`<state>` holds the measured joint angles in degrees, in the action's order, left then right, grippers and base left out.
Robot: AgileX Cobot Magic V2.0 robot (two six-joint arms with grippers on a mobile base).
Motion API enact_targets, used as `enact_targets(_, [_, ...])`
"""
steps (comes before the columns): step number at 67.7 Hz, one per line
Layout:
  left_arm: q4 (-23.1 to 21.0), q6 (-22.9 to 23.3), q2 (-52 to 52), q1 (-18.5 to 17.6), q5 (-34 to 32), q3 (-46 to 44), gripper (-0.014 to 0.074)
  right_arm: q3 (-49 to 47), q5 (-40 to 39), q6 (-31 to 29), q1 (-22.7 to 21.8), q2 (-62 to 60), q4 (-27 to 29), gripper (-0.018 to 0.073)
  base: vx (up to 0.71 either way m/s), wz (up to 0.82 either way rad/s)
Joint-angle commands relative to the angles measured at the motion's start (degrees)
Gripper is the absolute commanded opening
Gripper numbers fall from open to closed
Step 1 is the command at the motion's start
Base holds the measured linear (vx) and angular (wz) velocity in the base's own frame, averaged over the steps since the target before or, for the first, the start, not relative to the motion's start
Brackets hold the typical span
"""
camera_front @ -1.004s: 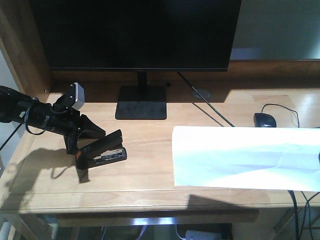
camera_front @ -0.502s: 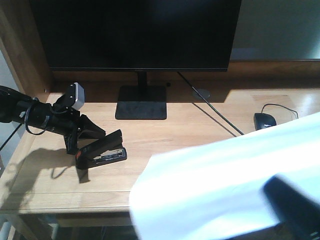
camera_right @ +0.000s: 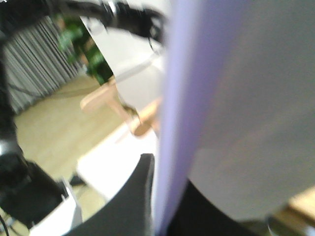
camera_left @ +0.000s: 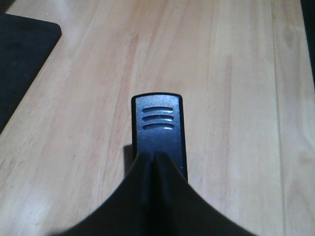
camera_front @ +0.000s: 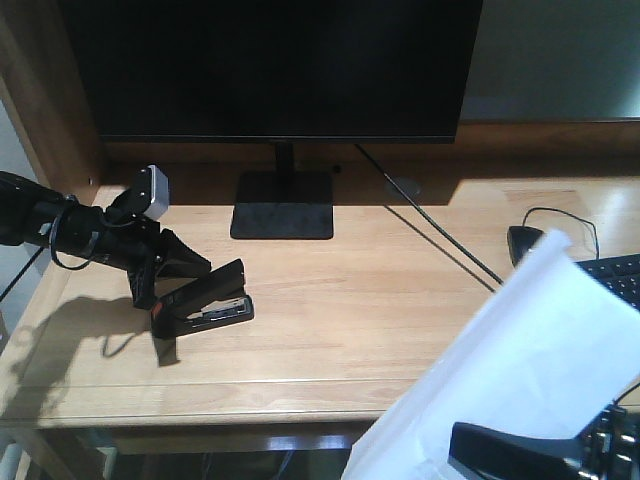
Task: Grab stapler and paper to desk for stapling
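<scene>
light wooden desk [camera_front: 400, 300], monitor [camera_front: 270, 70] behind. stapler [camera_front: 205, 305] at left, looks rigid, compact; left claw [camera_left: 155, 160] closed at its rear. paper [camera_front: 520, 370] front right, thin, floppy, edge pinched in right claw [camera_front: 470, 448].

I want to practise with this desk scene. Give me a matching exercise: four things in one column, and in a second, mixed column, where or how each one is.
Things:
1. stapler
2. paper
3. mouse
4. monitor

Places or states:
A. held up off the desk, tilted, in the right claw
B. standing at the back, in the middle
C. resting on the desk at the left, in the left claw
D. at the right rear of the desk, with a cable

Pairs: 1-C; 2-A; 3-D; 4-B
</scene>
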<state>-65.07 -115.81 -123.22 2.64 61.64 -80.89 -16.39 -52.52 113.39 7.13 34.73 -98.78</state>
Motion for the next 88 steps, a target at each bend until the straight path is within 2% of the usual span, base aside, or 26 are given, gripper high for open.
enact_targets(1, [-3.1, 0.6, 3.4, -0.2, 1.8, -1.4, -0.0008, -2.7, -0.1, 2.9, 0.0, 3.6, -2.1, -0.0005, 0.0, 0.0])
enact_targets(14, [-3.1, 0.6, 3.4, -0.2, 1.8, -1.4, -0.0008, -3.0, -2.6, 1.2, 0.1, 12.5, -3.8, -0.0005, 0.0, 0.0])
enact_targets(28, [-3.1, 0.6, 3.4, -0.2, 1.8, -1.4, -0.0008, -3.5, -4.8, -6.0, 0.1, 21.6, -2.3, -0.0005, 0.0, 0.0])
enact_targets(54, [-3.1, 0.6, 3.4, -0.2, 1.8, -1.4, -0.0008, -11.0, -3.7, -7.0, 0.6, 29.5, -2.3, -0.0005, 0.0, 0.0])
enact_targets(61, [-3.2, 0.6, 3.4, -0.2, 1.8, -1.4, -0.0008, -13.2, 0.7, -5.4, 4.3, 31.2, -3.8, -0.0005, 0.0, 0.0])
enact_targets(68, [-3.2, 0.6, 3.4, -0.2, 1.8, -1.4, -0.0008, -15.2, 6.9, -3.7, 11.3, 34.1, -3.8, -0.0005, 0.0, 0.0])
enact_targets(76, [-3.2, 0.6, 3.4, -0.2, 1.8, -1.4, -0.0008, -17.5, 14.5, -0.9, 17.1, 37.4, -3.8, -0.0005, 0.0, 0.0])
enact_targets(81, [-3.2, 0.6, 3.4, -0.2, 1.8, -1.4, -0.0007, -19.2, 17.2, 0.5, 19.8, 39.9, -3.8, -0.0005, 0.0, 0.0])
enact_targets(88, [-3.2, 0.6, 3.4, -0.2, 1.8, -1.4, -0.0007, -22.0, 17.0, 0.5, 22.0, 43.6, -3.8, -0.0005, 0.0, 0.0])
